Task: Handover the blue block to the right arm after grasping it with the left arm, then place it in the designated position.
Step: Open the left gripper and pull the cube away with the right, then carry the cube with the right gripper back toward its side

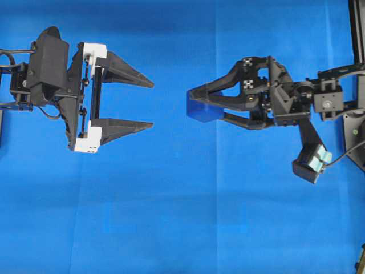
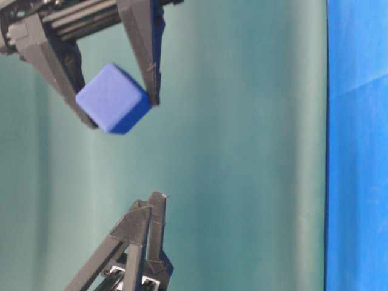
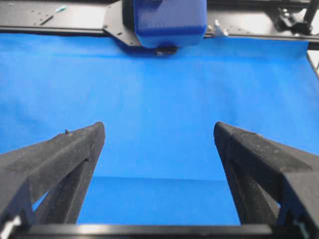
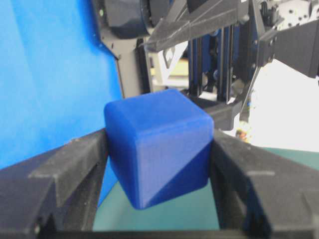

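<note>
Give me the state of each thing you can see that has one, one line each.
blue block: clamped between the right claw's fingers, off the cloth, tilted on a corner.
right claw: shut on the blue block.
left claw: wide open, empty, apart from the block.
blue cloth: spread flat under both arms.

so the whole work surface is a table (image 1: 171,228) covered by a bright blue cloth (image 1: 182,34), pretty much edge to edge in the overhead view. The cloth has a few faint fold lines, one running top to bottom around the middle. Along the right edge there's black metal framing (image 1: 358,28) sitting at the border of the cloth. From the left wrist camera you can see the far edge of the cloth meeting a black rail (image 3: 60,17).
</note>
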Tool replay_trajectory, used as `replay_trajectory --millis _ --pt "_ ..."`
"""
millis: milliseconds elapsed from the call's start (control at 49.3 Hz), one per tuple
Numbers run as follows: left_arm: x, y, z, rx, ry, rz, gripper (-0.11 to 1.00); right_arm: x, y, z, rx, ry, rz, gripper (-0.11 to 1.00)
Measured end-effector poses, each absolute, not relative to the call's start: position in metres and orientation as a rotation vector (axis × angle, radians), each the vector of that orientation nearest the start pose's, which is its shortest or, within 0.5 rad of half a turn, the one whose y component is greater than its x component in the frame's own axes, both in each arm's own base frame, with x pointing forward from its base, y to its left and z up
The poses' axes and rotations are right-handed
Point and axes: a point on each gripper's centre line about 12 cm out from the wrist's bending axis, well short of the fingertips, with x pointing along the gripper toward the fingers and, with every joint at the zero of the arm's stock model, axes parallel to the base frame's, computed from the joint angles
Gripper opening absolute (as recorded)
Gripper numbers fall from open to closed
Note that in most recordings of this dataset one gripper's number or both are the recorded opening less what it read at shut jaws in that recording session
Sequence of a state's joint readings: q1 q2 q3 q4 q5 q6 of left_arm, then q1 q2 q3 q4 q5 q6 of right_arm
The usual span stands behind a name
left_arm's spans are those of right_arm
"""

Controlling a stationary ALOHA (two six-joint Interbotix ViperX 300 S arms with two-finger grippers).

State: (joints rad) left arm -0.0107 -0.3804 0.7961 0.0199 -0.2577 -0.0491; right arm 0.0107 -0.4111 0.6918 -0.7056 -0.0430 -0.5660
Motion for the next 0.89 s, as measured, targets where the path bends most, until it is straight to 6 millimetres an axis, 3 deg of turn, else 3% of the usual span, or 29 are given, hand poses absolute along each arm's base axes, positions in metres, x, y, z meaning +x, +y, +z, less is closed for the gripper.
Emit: replay_trajectory --millis 304,892 --pt "0.3351 -0.0042 0.2880 -0.029 0.158 -0.013 0.93 0.3344 0.0058 0.3131 -1.142 0.220 0.172 0.52" --pt "0.3351 -0.0042 0.2880 -0.025 0.158 -0.014 0.93 0.3278 0.0052 0.3203 -0.339 0.241 0.059 0.52"
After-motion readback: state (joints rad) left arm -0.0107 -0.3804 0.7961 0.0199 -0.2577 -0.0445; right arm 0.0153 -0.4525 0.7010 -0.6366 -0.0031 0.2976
